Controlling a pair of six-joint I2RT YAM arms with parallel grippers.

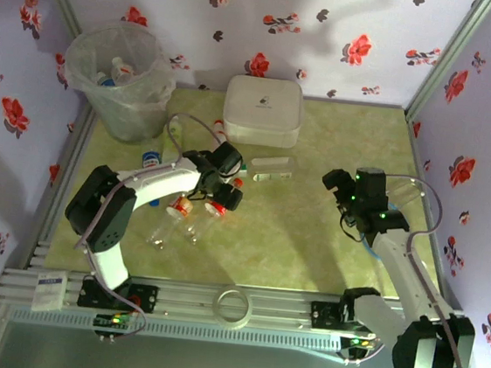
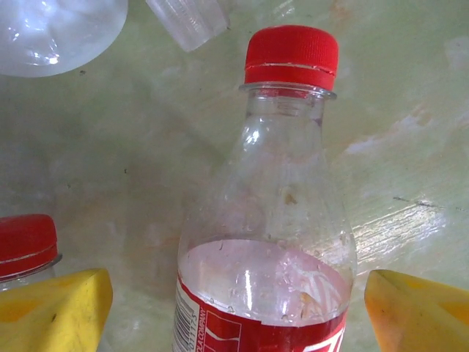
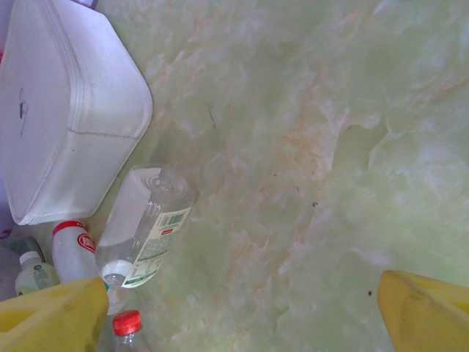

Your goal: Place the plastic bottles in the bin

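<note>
Far left corner first: the bin (image 1: 134, 111) stands against the wall with its clear liner crinkled, and a few bottles (image 1: 117, 69) lie inside it. Just near of it, a blue-capped bottle (image 1: 151, 158) lies on the green bench (image 1: 309, 252).

Now the left arm (image 1: 154, 179), stretched over a cluster of red-capped bottles at the middle left. The left fingers (image 2: 51, 308) stand apart on either side of one red-capped bottle (image 2: 267, 242), which lies with its cap pointing away from the wrist. There's a clear gap on one side, and the other finger sits just beside the plastic, so it's open with nothing gripped. A second red cap (image 2: 26, 246) pokes in beside one finger.

Moving right: the white box (image 1: 262, 111) sits at the far middle. A clear bottle with a green-and-white label (image 3: 146, 227) lies on its side just beside the box, with a couple of smaller bottles close by.

Over on the right, the right fingers (image 3: 429, 308) hang wide open above bare bench, holding nothing, well apart from the bottles.
</note>
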